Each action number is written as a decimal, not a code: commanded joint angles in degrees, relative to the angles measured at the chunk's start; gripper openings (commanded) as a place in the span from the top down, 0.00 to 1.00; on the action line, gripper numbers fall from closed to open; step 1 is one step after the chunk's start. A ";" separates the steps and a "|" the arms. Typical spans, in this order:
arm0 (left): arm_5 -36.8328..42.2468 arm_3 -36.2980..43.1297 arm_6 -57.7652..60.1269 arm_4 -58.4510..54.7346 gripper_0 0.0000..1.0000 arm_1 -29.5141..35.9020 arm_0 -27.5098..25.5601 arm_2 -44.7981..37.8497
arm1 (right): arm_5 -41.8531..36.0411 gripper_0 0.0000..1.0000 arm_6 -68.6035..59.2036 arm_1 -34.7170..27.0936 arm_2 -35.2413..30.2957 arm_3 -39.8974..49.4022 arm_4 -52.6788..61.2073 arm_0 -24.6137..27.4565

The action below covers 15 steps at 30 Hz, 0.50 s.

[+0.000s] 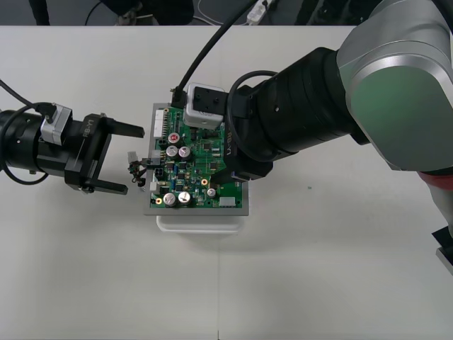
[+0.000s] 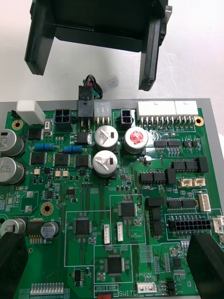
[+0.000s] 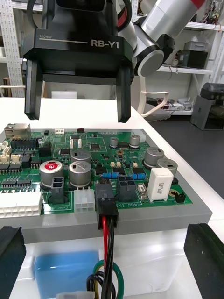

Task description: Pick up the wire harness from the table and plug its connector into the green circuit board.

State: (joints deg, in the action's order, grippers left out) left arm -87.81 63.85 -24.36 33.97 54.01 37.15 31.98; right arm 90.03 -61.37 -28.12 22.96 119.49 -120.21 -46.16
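Black plug (image 3: 106, 202) sits in the board (image 1: 202, 159) at nine o'clock; left gripper (image 1: 134, 161), right gripper (image 2: 107, 243) released. You'd hold the stiff plug, not limp wires (image 3: 108, 243).

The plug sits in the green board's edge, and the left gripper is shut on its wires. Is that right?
No: the left gripper is open, its fingers clear of the wires, as the left wrist view shows. The plug does sit in the green board's edge.

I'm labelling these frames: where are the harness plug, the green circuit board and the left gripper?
plug (image 3: 106, 200), left wrist view, its black body at the board's edge.
green circuit board (image 2: 88, 191), right wrist view, bare green surface.
left gripper (image 1: 135, 160), front view, midway between its open fingertips.
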 commanded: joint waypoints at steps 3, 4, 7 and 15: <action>-2.19 -0.04 -0.51 0.05 0.00 3.56 2.58 0.45 | -0.03 0.00 0.73 -0.44 -1.78 0.39 0.86 -2.27; -2.19 0.04 -0.51 0.05 0.00 3.74 2.58 0.36 | -0.03 0.00 0.82 -0.53 -1.78 0.39 0.94 -2.27; -2.19 0.40 -0.24 0.66 0.00 4.53 2.58 0.45 | -0.03 0.00 0.99 -0.97 -1.78 0.39 1.12 -2.27; -2.19 2.94 0.99 2.24 0.00 7.25 2.58 0.45 | -0.03 0.00 1.69 -2.20 -2.31 0.30 2.35 -2.27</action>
State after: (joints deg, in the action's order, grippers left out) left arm -87.81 64.93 -24.35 35.75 57.54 37.15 31.98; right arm 90.03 -61.36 -28.41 22.85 119.48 -118.89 -46.16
